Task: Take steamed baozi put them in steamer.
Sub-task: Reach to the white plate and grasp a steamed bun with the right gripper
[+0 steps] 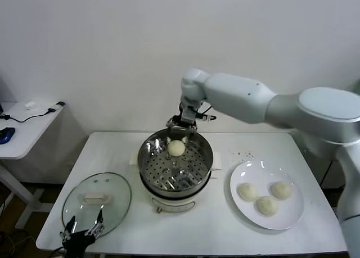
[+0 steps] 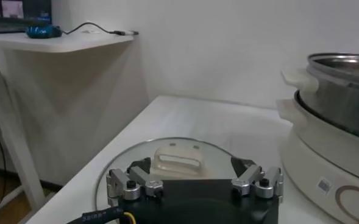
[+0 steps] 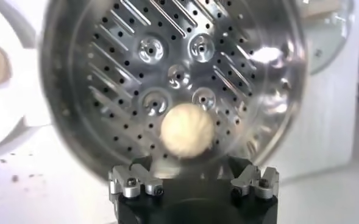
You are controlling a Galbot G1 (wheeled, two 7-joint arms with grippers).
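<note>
The steamer (image 1: 147,151) stands mid-table, a shiny steel pot with a perforated tray on a white base. One cream-white baozi (image 1: 176,148) lies on the tray near its far side. It also shows in the right wrist view (image 3: 187,129). My right gripper (image 1: 181,123) hangs open over the steamer's far rim, just above that baozi, holding nothing (image 3: 188,163). Three more baozi (image 1: 266,205) lie on the white plate (image 1: 281,221) at the right. My left gripper (image 1: 84,230) is open and empty at the table's front left, over the glass lid (image 2: 178,159).
The round glass lid (image 1: 97,199) with a white knob lies flat, left of the steamer. A small white side table (image 1: 22,126) with a blue object and a cable stands off to the left. A white wall lies behind the table.
</note>
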